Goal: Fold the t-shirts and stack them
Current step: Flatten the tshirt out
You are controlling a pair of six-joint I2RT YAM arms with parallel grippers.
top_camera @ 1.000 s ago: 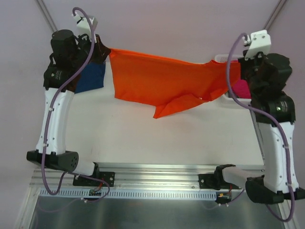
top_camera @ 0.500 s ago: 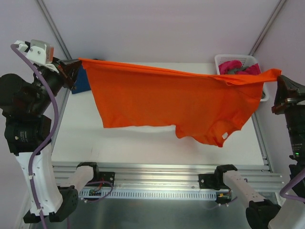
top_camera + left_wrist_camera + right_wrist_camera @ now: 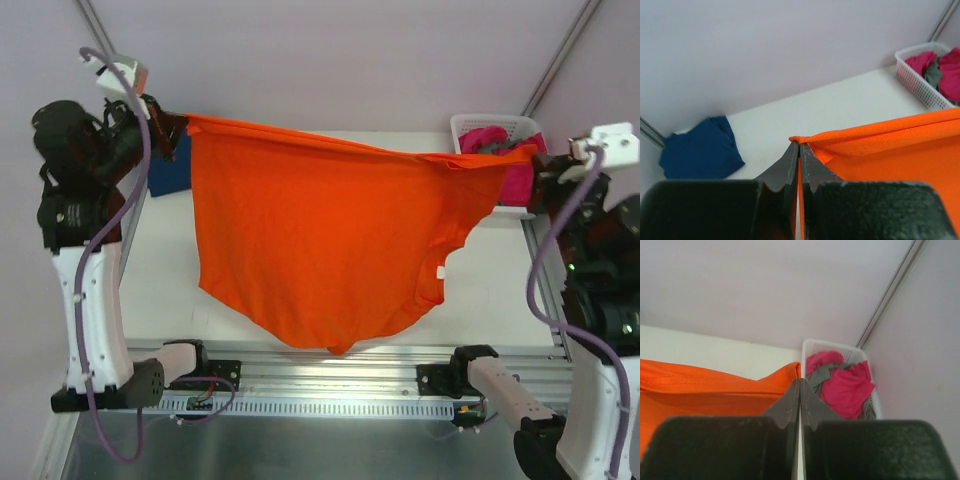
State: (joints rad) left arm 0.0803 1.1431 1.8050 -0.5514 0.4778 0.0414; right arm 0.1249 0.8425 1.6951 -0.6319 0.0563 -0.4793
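Observation:
The orange t-shirt (image 3: 320,240) hangs stretched in the air between both arms, its lower part drooping towards the table's near edge. My left gripper (image 3: 178,122) is shut on its far-left corner; the wrist view shows the orange t-shirt (image 3: 880,150) pinched at the tips of the left gripper (image 3: 800,146). My right gripper (image 3: 538,156) is shut on the far-right corner, and the right gripper (image 3: 800,382) has the orange t-shirt (image 3: 715,385) at its left. A navy t-shirt (image 3: 700,150) lies folded at the far left. Pink and grey t-shirts (image 3: 840,382) fill the basket.
The white slotted basket (image 3: 468,125) stands at the table's far right corner, next to a metal frame post (image 3: 890,295). The navy t-shirt (image 3: 165,175) lies under the left arm. The white table (image 3: 480,300) shows to the right of the hanging cloth.
Both arms swung from the back to the sides and raised the orange t-shirt, pulling it wide. The cloth went from bunched to spread, and now hangs lower towards the near edge.

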